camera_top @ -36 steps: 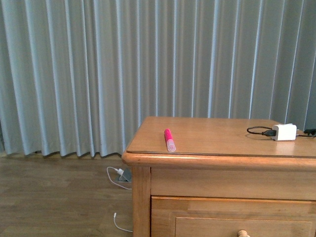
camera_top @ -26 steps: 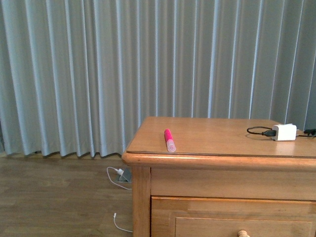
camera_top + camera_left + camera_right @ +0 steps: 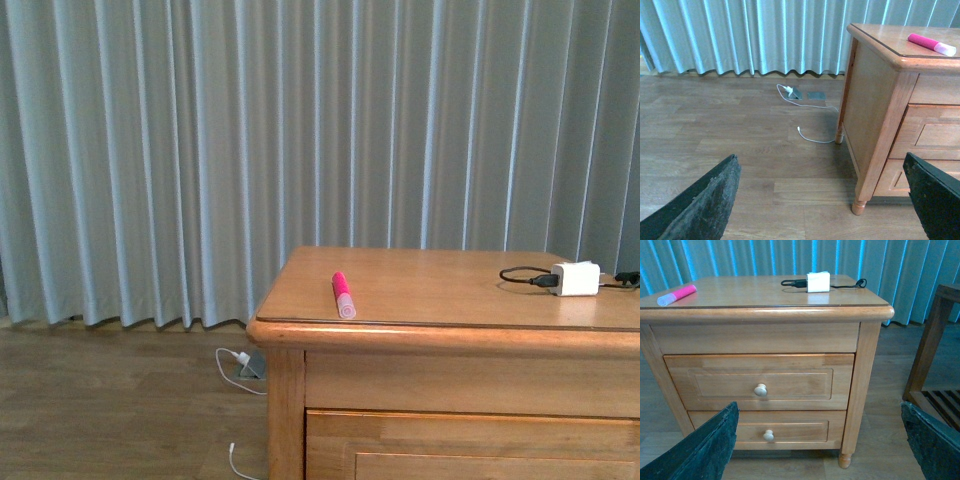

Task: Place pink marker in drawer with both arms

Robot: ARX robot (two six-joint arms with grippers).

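The pink marker [image 3: 343, 295] lies on the dresser [image 3: 450, 370] top, near its front left corner, pale cap toward the near edge. Below, the drawer [image 3: 760, 382] is closed. A white charger [image 3: 575, 279] sits at the far right. The left gripper [image 3: 820, 170] and right gripper [image 3: 819, 410] have their fingers spread wide, empty.

Bright pink marker [image 3: 343, 295], paler at one end; honey-brown dresser [image 3: 765, 335]; white charger [image 3: 575, 279]; grey-blue pleated curtain [image 3: 200, 150].
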